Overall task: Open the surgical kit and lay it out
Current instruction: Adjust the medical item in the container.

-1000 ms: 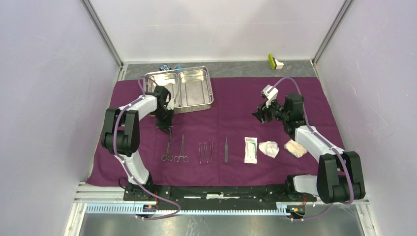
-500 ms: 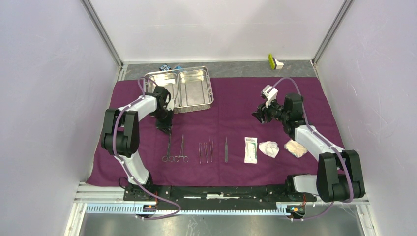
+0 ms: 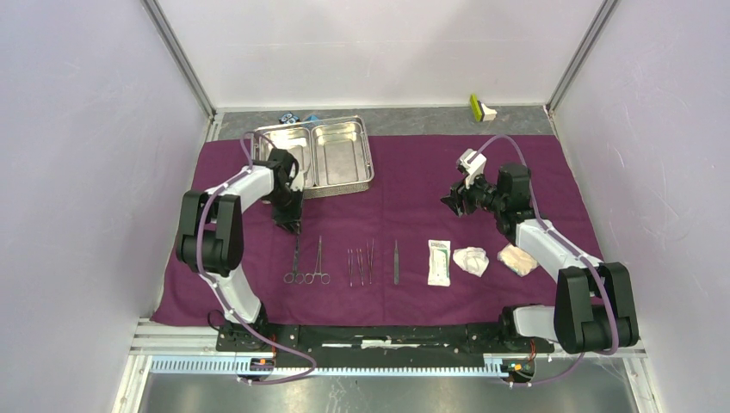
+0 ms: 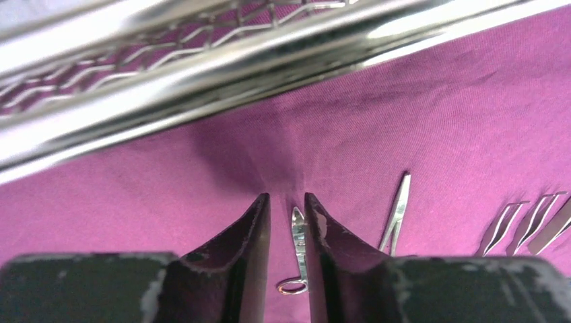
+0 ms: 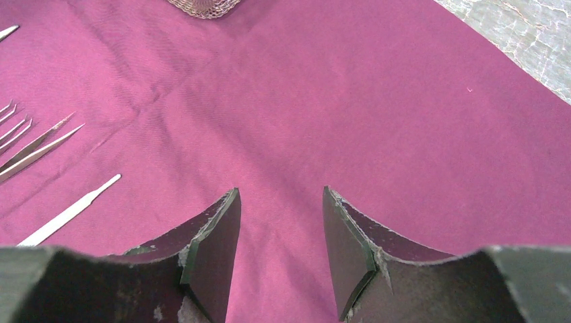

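Note:
The purple cloth (image 3: 413, 172) is spread flat over the table. The steel tray (image 3: 344, 188) stands at its far left. On the cloth lie, in a row, two forceps (image 3: 295, 258), tweezers (image 3: 360, 265), a slim metal handle (image 3: 396, 261), the white packet (image 3: 439, 261) and two gauze wads (image 3: 471, 260). My left gripper (image 3: 288, 225) hangs just in front of the tray, over the tip of the leftmost forceps. In the left wrist view it (image 4: 287, 202) is narrowly open, with that forceps (image 4: 298, 249) lying on the cloth below the gap. My right gripper (image 3: 449, 203) (image 5: 281, 195) is open and empty above bare cloth (image 5: 303, 101).
A small blue block and a black-and-blue object (image 3: 297, 117) sit behind the tray on the grey table strip. A yellow-green and white object (image 3: 481, 107) sits at the back right. Enclosure walls stand close on the left, right and back.

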{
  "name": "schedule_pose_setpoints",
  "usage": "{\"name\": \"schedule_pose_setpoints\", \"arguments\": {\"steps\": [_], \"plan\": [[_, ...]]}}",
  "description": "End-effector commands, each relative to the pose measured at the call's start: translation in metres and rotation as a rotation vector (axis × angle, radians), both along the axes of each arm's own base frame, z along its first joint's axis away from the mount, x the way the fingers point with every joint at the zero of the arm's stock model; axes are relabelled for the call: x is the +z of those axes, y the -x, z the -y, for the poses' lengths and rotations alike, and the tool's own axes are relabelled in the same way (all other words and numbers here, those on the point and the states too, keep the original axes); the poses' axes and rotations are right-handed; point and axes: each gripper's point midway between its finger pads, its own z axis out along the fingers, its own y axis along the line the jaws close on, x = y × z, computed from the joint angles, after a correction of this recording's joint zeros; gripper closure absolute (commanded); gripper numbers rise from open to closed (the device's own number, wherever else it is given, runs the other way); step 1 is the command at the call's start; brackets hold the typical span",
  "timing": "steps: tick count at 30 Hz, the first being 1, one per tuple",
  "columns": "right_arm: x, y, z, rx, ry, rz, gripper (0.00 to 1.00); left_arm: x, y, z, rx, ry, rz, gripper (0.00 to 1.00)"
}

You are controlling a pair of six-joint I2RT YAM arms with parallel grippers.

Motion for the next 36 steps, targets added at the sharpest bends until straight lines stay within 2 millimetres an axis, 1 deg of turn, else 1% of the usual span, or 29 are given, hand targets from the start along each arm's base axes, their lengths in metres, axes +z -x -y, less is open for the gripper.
{"name": "schedule_pose_setpoints", "arguments": {"steps": [1, 5, 8, 10, 13, 16, 19, 20, 23, 27, 28, 29, 33, 36], "plan": [[0.006, -0.003, -0.001, 0.009, -0.005, 0.036, 0.46, 0.032, -0.021, -0.007, -0.035, -0.021, 0.125, 0.63], [0.01, -0.003, -0.002, 0.015, -0.011, 0.046, 0.45, 0.048, -0.027, -0.009, -0.031, -0.029, 0.179, 0.54], [0.015, -0.003, -0.002, 0.015, -0.015, 0.056, 0.46, 0.065, -0.035, -0.01, -0.027, -0.032, 0.242, 0.48], [0.02, -0.003, -0.002, 0.013, -0.016, 0.069, 0.46, 0.081, -0.046, -0.011, -0.021, -0.038, 0.31, 0.45], [0.027, -0.004, 0.0, 0.003, -0.006, 0.099, 0.45, 0.106, -0.067, -0.015, -0.035, -0.066, 0.435, 0.41], [0.034, -0.005, 0.002, -0.004, 0.001, 0.123, 0.45, 0.129, -0.09, -0.023, -0.017, -0.112, 0.525, 0.35], [0.04, -0.005, 0.002, -0.004, 0.001, 0.137, 0.45, 0.145, -0.117, -0.024, -0.016, -0.131, 0.589, 0.31], [0.041, -0.005, 0.003, -0.006, 0.001, 0.138, 0.45, 0.146, -0.126, -0.024, -0.016, -0.134, 0.6, 0.31], [0.042, -0.005, 0.003, -0.003, 0.007, 0.146, 0.46, 0.144, -0.149, -0.023, -0.014, -0.134, 0.6, 0.3], [0.042, -0.004, 0.004, 0.002, 0.019, 0.147, 0.45, 0.124, -0.176, -0.026, -0.017, -0.146, 0.549, 0.3], [0.041, -0.004, 0.004, 0.005, 0.023, 0.144, 0.45, 0.115, -0.18, -0.027, -0.024, -0.147, 0.521, 0.3], [0.04, -0.005, 0.004, 0.006, 0.028, 0.141, 0.46, 0.112, -0.185, -0.029, -0.022, -0.149, 0.514, 0.3], [0.035, -0.006, 0.005, 0.011, 0.046, 0.124, 0.46, 0.089, -0.192, -0.037, -0.022, -0.125, 0.438, 0.29], [0.025, -0.007, 0.007, 0.01, 0.063, 0.099, 0.46, 0.069, -0.187, -0.038, -0.055, -0.086, 0.365, 0.28]]}}
